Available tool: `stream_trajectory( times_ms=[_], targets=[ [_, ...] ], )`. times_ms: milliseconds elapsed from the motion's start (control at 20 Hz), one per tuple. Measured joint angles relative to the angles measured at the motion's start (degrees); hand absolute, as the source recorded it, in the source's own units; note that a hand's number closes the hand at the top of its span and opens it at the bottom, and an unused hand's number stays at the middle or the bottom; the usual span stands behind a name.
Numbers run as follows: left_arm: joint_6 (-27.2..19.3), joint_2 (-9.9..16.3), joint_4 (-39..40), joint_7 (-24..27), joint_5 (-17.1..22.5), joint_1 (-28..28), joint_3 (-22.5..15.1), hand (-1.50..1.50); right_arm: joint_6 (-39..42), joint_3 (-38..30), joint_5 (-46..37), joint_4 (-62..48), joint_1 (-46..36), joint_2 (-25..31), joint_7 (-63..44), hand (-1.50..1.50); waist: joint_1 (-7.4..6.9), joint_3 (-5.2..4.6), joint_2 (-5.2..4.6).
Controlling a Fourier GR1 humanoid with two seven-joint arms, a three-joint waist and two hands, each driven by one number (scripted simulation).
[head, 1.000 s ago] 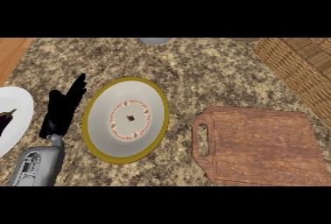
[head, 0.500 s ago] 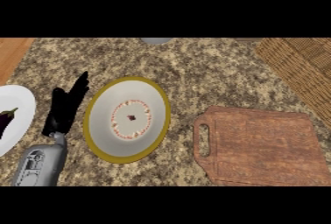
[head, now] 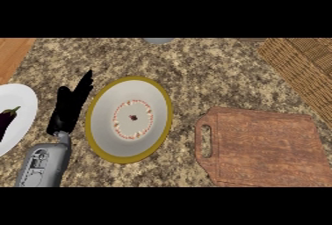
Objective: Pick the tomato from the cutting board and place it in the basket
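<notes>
Left robot hand point(head: 70, 107) rests open, fingers straight, left of the yellow-rimmed plate point(head: 103, 105); cutting board point(head: 266, 149) shows no tomato, none visible in the basket point(head: 301, 66), right hand unseen, progress unclear.

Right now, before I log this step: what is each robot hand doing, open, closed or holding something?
Left robot hand: open, fingers straight, holding nothing, beside the yellow-rimmed plate.
Right robot hand: not in view.

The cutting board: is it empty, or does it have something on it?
Empty: the cutting board shows only bare wood, and no tomato is visible anywhere in the head view.
</notes>
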State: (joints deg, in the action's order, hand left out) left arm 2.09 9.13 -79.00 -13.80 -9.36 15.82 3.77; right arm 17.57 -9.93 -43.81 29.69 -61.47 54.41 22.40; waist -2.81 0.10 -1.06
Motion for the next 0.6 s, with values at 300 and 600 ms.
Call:
stream_trajectory(
  times_ms=[300, 600],
  targets=[
    [0.37, 0.00, -0.41, -0.47, 0.43, -0.07, 0.20, 0.00, -1.11, -0.92, -0.76, -9.26, -1.66, -2.20, 1.21, -1.50, -0.14, 0.01, -0.01],
    [0.20, -0.07, -0.27, 0.31, 0.20, -0.75, 0.21, 0.00, -1.36, -4.33, 1.47, -15.92, -1.32, -2.89, 3.24, -1.50, -0.35, 0.07, -0.22]
  ],
)
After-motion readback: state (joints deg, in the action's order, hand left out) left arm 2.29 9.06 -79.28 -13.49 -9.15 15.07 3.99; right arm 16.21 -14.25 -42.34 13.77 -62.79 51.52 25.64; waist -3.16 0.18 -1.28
